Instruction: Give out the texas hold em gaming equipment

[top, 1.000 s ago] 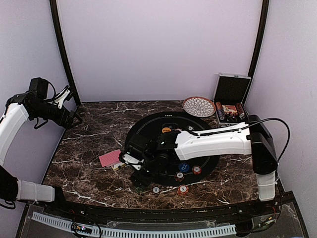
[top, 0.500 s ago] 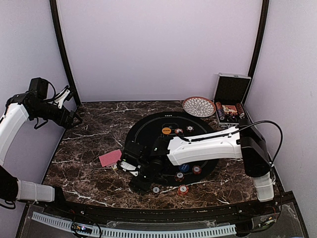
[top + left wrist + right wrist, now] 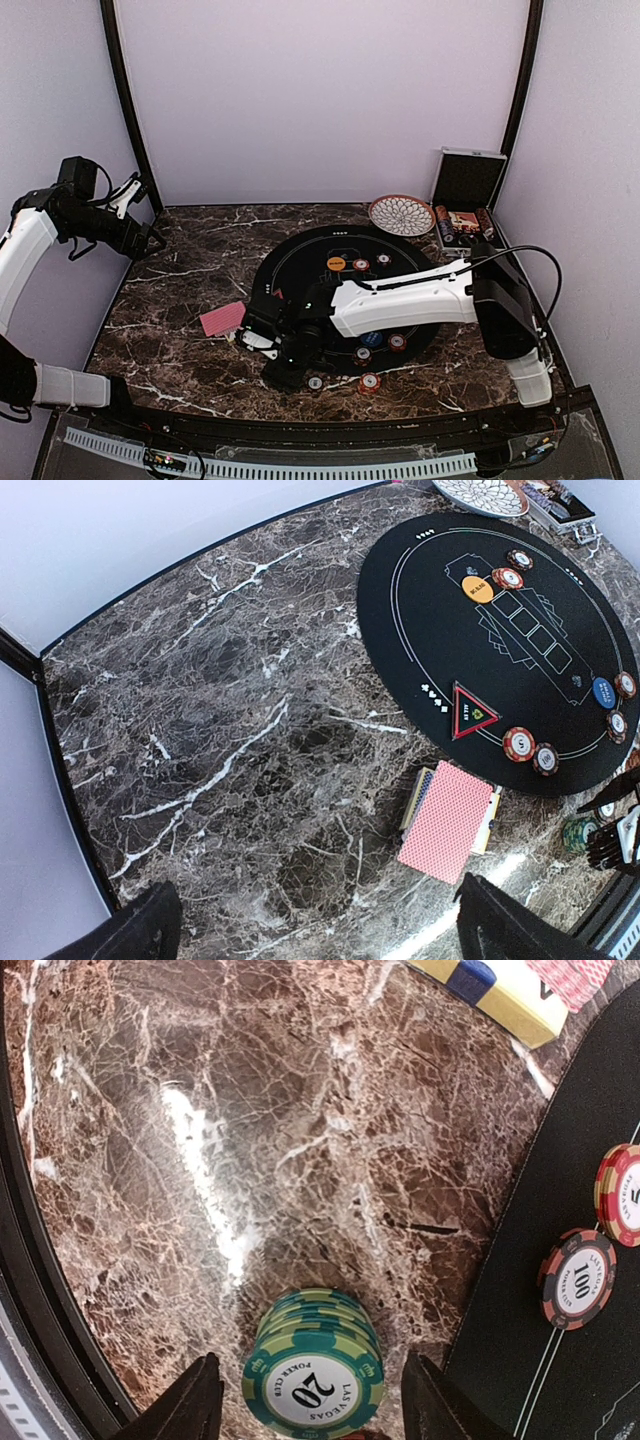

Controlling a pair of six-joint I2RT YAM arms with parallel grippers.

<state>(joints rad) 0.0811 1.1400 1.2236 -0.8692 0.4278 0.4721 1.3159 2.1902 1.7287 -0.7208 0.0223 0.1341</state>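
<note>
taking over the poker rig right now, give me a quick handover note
Left gripper: open, empty, raised at the table's far left.
Right gripper: open, fingers straddling the green chip stack on the marble by the mat's near-left edge, not yet clamped.
Card deck: on the marble left of the mat.
Done: orange disc, blue disc and red chips are on the mat.
Left, probably: grip and place the green stack, then deal the cards.

The green chip stack reads "20 POKER CLUB LAS VEGAS"; the red chip reads "5".
</note>
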